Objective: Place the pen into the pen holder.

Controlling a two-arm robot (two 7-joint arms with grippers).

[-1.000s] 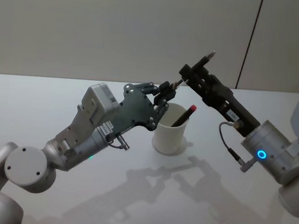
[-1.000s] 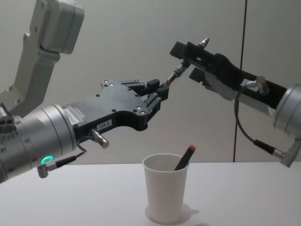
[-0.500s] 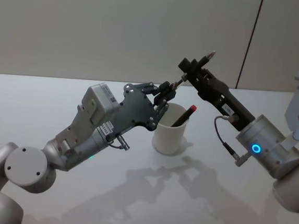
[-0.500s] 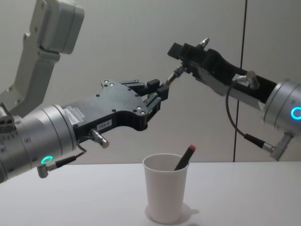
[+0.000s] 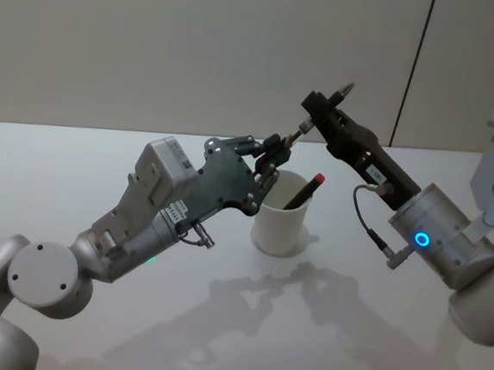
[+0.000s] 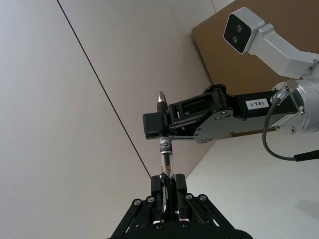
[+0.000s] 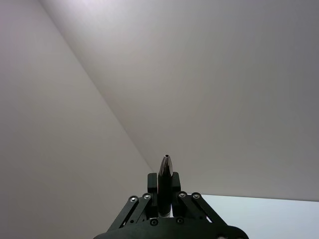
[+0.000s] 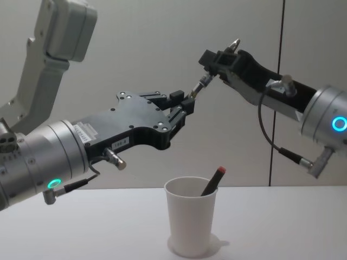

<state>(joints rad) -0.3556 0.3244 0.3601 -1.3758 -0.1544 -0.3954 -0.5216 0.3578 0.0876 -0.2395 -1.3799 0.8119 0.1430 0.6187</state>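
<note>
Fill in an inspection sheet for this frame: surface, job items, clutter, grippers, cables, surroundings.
Surface: white table, bare around the cup.
Job items: pen held in the air above the table, gripped at both ends; pen holder upright on the table, with a red-tipped pen leaning inside.
Clutter: nothing seen.
Grippers: left gripper shut on the pen's lower end; right gripper shut on its upper part, the tip poking out past the fingers.
Cables: a short dark cable loops under the right wrist; a small one sits at the left wrist.
Surroundings: plain grey wall with one dark vertical seam.
</note>
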